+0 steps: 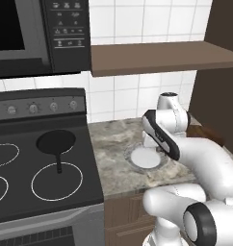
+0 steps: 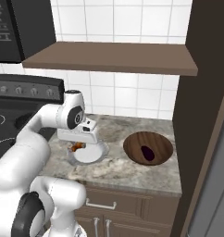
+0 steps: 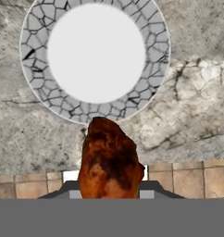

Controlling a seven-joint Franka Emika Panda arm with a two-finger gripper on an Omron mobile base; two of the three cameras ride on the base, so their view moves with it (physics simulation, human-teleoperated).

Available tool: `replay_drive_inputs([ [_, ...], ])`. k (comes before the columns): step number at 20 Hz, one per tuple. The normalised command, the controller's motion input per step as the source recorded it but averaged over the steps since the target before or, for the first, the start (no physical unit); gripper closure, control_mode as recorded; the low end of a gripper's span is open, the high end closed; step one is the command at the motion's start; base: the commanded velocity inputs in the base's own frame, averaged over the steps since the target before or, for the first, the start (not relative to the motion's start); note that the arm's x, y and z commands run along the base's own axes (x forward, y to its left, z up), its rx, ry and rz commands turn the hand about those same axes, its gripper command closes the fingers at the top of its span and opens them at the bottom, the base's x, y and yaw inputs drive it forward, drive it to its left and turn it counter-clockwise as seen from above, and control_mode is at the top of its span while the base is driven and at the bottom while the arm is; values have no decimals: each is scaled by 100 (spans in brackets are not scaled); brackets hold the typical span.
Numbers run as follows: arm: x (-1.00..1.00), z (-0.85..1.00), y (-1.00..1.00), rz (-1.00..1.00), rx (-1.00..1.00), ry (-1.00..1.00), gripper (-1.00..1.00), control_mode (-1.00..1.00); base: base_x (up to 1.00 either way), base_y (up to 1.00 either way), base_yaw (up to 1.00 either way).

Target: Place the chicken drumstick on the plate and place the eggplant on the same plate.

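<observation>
Presently, item one: the chicken drumstick [image 3: 110, 159], orange-brown with a darker reddish patch, sits clenched in the end effector [image 2: 77, 147], which hangs over the near-left edge of the plate. In the hand view it points out toward the plate rim, judged to be held that way so that it can be let go onto the dish rather than onto the stone.

Item two: the plate [image 3: 36, 69], whitish centre with a grey crackled rim, rests flat on the marbled worktop [image 2: 111, 166] just right of the stove; its centre is bare, so neither food is on it yet.

Item three: the eggplant [image 2: 147, 153], small and dark purple, lies inside the brown wooden bowl [image 2: 132, 147] on the worktop, right of the plate and apart from it. It waits there as the second item to be carried.

Item four: a black frying pan [image 1: 56, 142] on the stove [image 1: 22, 192], handle toward the near side, plays no part in the task.

Judgement: the first placing is under way; the drumstick needs to come further over the white centre before release, since a drop at the rim might roll it off.
</observation>
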Motion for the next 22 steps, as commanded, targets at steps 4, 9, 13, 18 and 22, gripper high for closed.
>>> replay_drive_inputs([
  [4,75,-48,10,2,0,1,100,-100,0,0,0],
  [9,42,-23,26,0,0,2,100,-100,0,0,0],
  [13,35,-10,30,0,0,2,100,-100,0,0,0],
  [18,19,-7,14,0,0,1,100,-100,0,0,0],
  [22,22,-24,0,0,0,0,100,-100,0,0,0],
])
